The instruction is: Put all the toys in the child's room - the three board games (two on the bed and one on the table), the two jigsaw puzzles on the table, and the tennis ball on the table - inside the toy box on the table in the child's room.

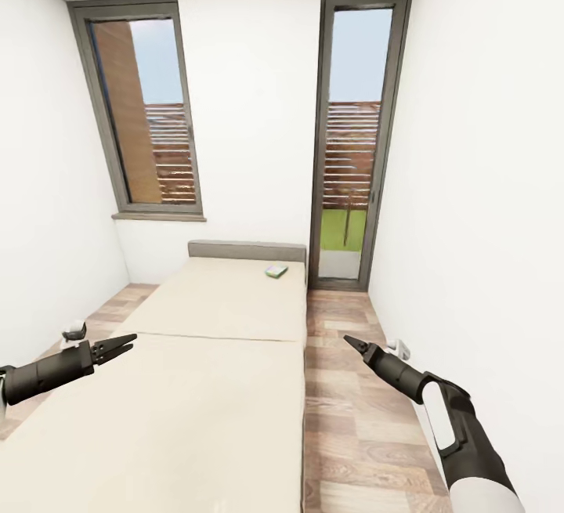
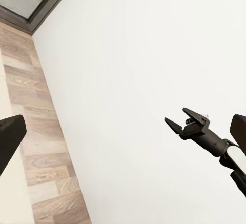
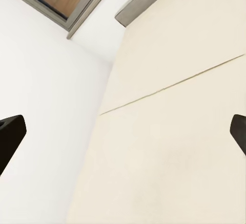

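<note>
While the narrow white-walled room [image 1: 478,145] is seen from the head view, most of its wooden floor [image 1: 352,419] is taken up by the bed [image 1: 204,372], whose two beige mattress pads are laid end to end below a grey headboard [image 1: 247,251]. Two tall grey-framed windows [image 1: 145,106] are set in the far wall, the right one reaching down to the floor. The left gripper [image 1: 125,345] is held over the bed's left edge with its fingers slightly apart, and nothing is held between them. The right gripper [image 1: 350,341] is held over the floor strip beside the bed; in the left wrist view its fingers [image 2: 177,126] are seen spread and empty. One board game [image 1: 276,270], white and green, is lying flat on the far pad near the headboard, towards the bed's right edge, well apart from both grippers.
</note>
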